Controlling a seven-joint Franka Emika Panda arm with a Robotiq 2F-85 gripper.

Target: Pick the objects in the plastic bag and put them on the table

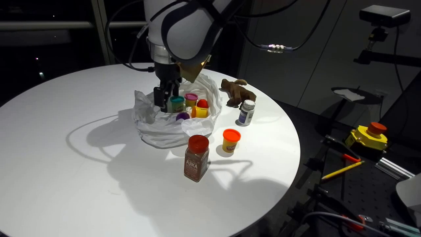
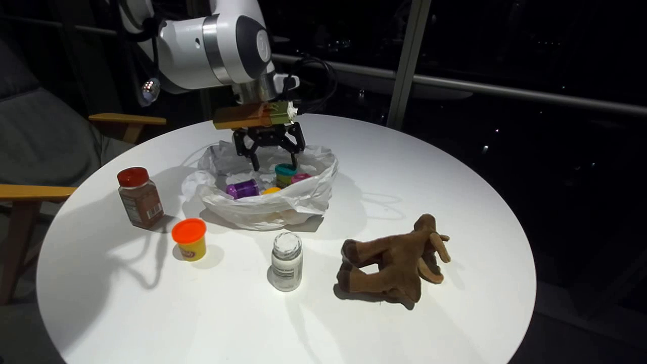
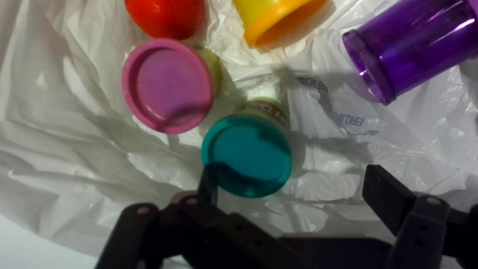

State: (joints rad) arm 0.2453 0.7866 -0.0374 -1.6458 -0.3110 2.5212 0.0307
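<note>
Purple cup (image 3: 414, 46) partly beyond wrist view's edge

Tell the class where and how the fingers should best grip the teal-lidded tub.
Probably best from above, the open fingers pinching opposite sides of the teal-lidded tub just under its lid: it stands roughly upright, lid up. The pink-lidded tub is close on one side, so keep both fingers off that side.

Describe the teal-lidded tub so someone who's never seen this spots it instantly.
On the round white table sits an open white plastic bag. Inside, beside the pink-lidded tub, is the teal-lidded tub. Nothing else in view has a teal top.
</note>
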